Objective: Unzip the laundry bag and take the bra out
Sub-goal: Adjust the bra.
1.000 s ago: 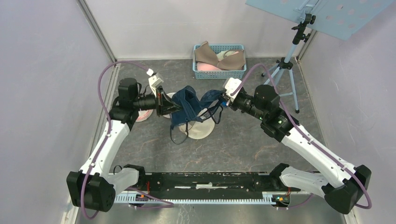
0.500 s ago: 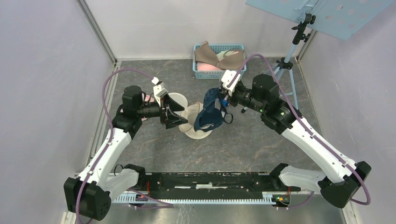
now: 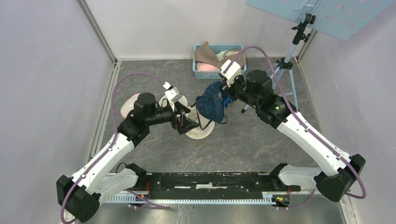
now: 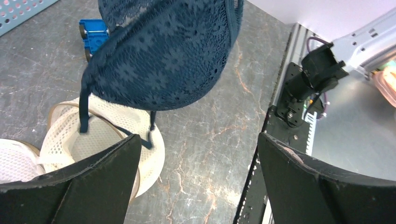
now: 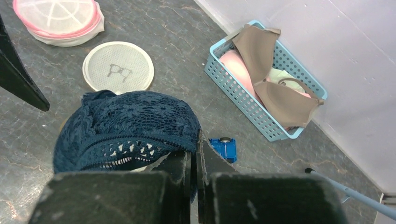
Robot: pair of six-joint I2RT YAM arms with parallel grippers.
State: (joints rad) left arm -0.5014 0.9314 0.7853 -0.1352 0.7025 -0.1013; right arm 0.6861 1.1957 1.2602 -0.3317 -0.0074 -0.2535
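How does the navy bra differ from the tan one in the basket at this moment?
The navy bra is dark patterned lace; the tan bra looks plain and smooth. The navy bra hangs in the air, clamped in the right gripper, while the tan bra lies draped across the blue basket with no gripper on it. Both are cupped bras.

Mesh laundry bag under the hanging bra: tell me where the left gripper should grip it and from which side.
Probably take the mesh laundry bag by its upright tan-edged rim, from the left arm's side, coming in low with the open left gripper straddling the wall. The straps of the navy lace bra, held by the right gripper, dangle over the mouth, so stay off the centre.
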